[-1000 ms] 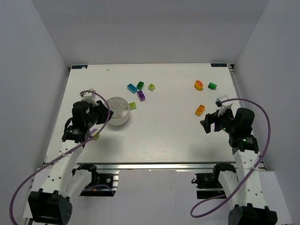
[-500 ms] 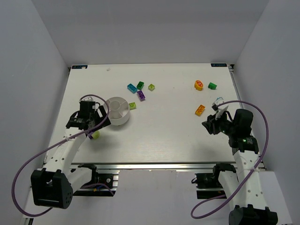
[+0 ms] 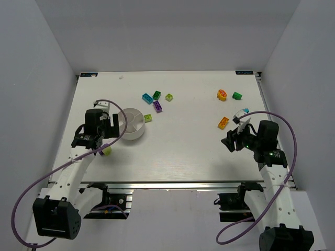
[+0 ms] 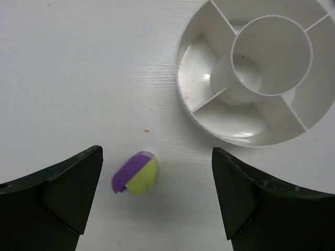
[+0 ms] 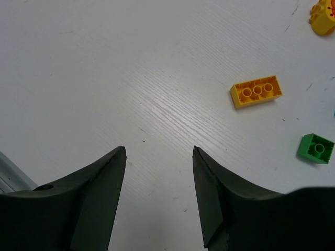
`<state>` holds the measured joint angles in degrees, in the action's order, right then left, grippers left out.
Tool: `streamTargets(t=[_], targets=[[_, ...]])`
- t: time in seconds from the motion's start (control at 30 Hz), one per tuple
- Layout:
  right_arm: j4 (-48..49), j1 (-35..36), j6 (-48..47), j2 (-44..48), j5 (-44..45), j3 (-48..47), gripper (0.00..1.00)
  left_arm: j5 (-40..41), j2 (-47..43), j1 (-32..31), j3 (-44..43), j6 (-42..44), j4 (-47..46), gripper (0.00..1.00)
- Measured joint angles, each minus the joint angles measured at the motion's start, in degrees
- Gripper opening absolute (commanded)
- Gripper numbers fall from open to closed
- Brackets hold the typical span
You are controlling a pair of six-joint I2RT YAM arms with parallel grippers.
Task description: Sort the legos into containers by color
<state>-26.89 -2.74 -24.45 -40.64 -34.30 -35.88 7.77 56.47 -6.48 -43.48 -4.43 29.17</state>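
The white divided bowl [image 3: 131, 124] stands left of centre, and its wedge compartments [image 4: 196, 78] hold nothing that shows. A small purple and lime lego [image 4: 136, 173] lies on the table just in front of it, also seen from above [image 3: 107, 150]. My left gripper [image 4: 157, 149] hovers over this piece, open wide and touching nothing. My right gripper [image 5: 159, 149] is open over bare table at the right [image 3: 233, 140]. An orange brick [image 5: 256, 91] and a green one [image 5: 315, 148] lie beyond it.
Cyan [image 3: 147, 97], dark green [image 3: 156, 95], lime [image 3: 169, 97] and purple [image 3: 157, 106] bricks cluster behind the bowl, with a lime one [image 3: 148, 118] beside it. An orange-yellow piece [image 3: 222, 94] and a green brick [image 3: 237, 95] sit at the far right.
My left gripper has opened wide and turned above the purple and lime piece, which stays on the table. The right arm has shifted slightly left.
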Motion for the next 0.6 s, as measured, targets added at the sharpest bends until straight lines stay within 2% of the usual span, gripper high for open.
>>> streamTargets(t=[0.17, 0.37, 0.6], targets=[[-0.04, 1.29, 0.00, -0.81, 0.11, -0.02, 0.62, 2.34, 1.86, 0.04, 0.42, 9.42, 0.28, 0.84], [-0.02, 2.14, 0.00, -1.16, 1.11, -0.13, 0.62, 2.19, 1.03, 0.15, 7.13, 18.43, 1.75, 0.83], [-0.02, 2.19, 0.00, -1.14, 1.44, -0.33, 0.63, 1.16, 1.79, 0.00, 10.78, 22.40, 1.64, 0.84]])
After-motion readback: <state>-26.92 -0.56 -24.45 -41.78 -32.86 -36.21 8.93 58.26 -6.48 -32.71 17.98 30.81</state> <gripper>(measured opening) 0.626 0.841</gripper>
